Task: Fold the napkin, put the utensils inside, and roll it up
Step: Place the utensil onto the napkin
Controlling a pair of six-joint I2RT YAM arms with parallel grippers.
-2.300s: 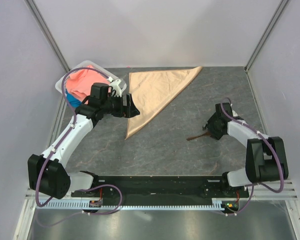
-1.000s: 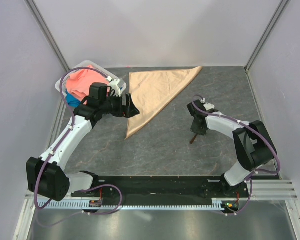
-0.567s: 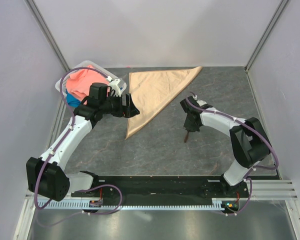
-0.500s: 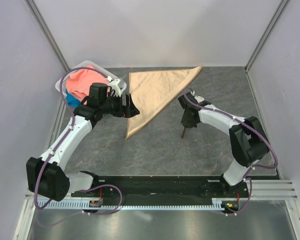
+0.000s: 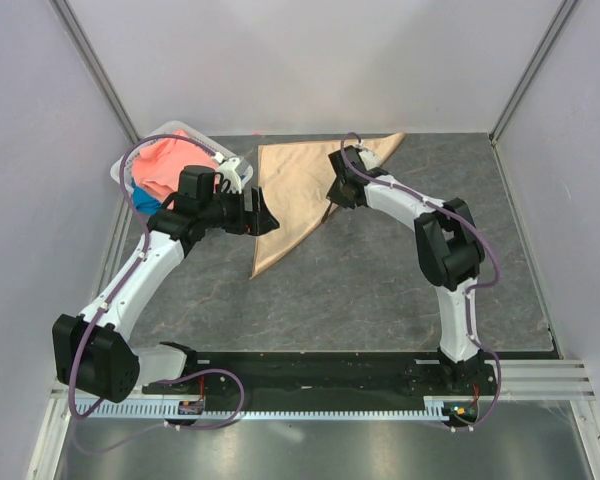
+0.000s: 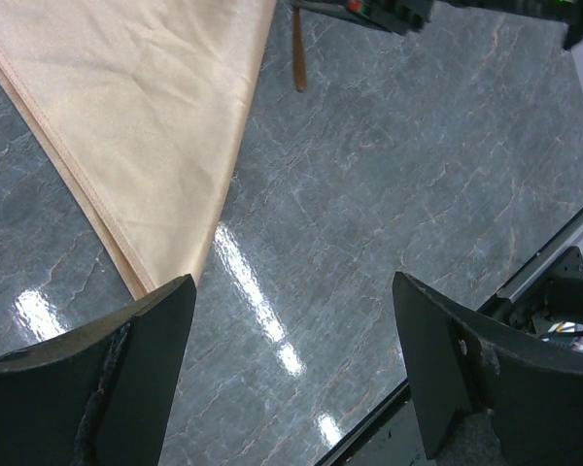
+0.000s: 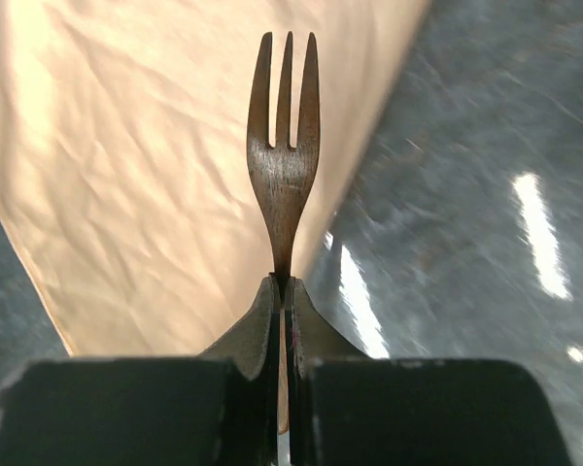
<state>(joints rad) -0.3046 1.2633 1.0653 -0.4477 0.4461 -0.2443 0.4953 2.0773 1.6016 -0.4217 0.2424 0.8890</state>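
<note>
The peach-gold napkin (image 5: pixel 300 185) lies folded into a triangle at the back middle of the table. My right gripper (image 5: pixel 337 195) hovers at its long right edge, shut on the handle of the dark brown fork (image 5: pixel 328 213). In the right wrist view the fork (image 7: pixel 284 155) sticks out from the gripper (image 7: pixel 284 286), tines forward over the napkin (image 7: pixel 126 175). My left gripper (image 5: pixel 265 215) stands open beside the napkin's left edge with nothing in it. The left wrist view shows its open gripper (image 6: pixel 291 282) above bare table, with the napkin (image 6: pixel 146 116) and the fork (image 6: pixel 298 53) beyond.
A white bin (image 5: pixel 180 128) at the back left holds a coral-pink cloth (image 5: pixel 165 160) and a blue cloth (image 5: pixel 145 203). The grey marbled table (image 5: pixel 380 280) is closed in by pale walls on three sides.
My right arm has carried the fork from the right side of the table up and left to the napkin's long edge. The left arm has stayed still and open.
</note>
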